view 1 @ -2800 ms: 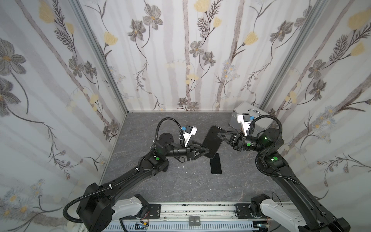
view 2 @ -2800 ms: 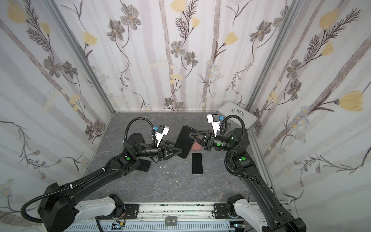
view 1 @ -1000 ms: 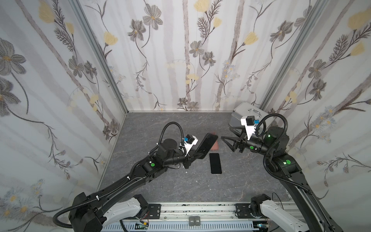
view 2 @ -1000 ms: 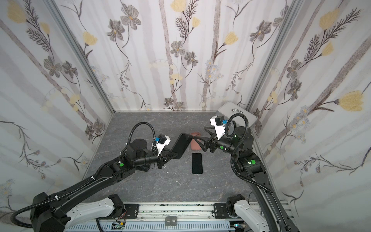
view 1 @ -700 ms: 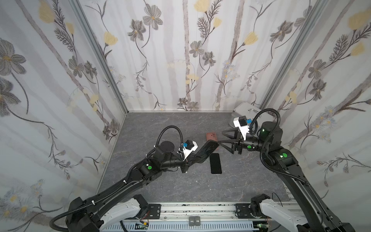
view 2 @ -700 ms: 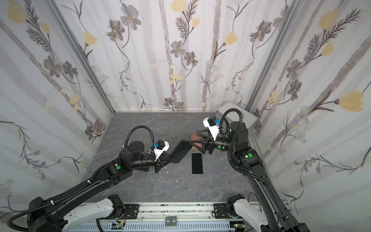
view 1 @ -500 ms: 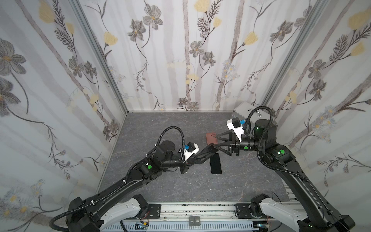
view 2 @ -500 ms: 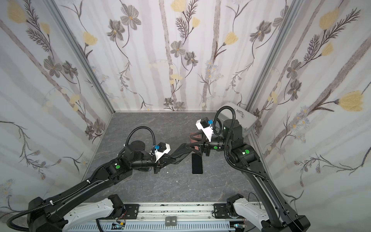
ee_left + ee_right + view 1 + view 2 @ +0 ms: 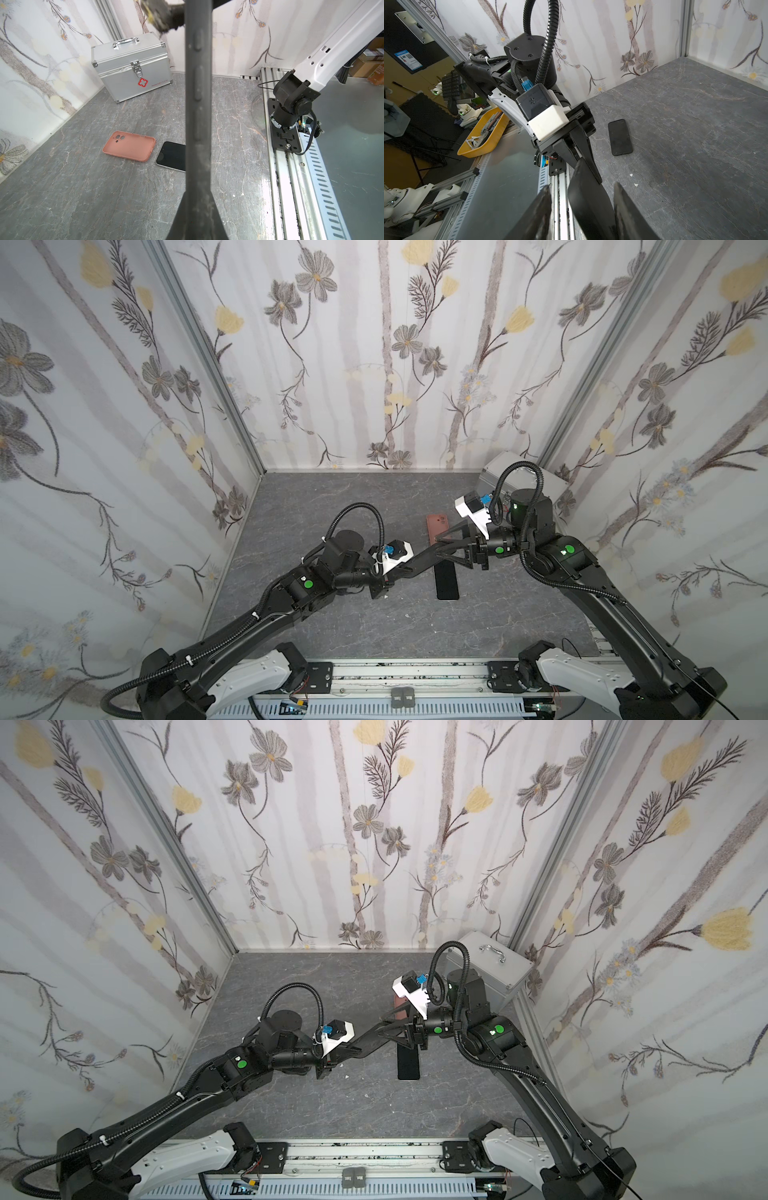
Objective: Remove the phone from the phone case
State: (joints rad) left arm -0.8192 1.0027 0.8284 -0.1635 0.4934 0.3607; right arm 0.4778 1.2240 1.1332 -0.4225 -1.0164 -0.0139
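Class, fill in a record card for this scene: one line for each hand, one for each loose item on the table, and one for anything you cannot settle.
Left hand: shut on the dark case, holding it above the table
Right hand: open, fingers either side of the dark case's far end, gaps showing
Phone: lying flat on the table, untouched
Pink case: empty, flat, just beyond the phone's end
Silver box: closed, far right corner
Unsettled: whether the dark case holds a phone
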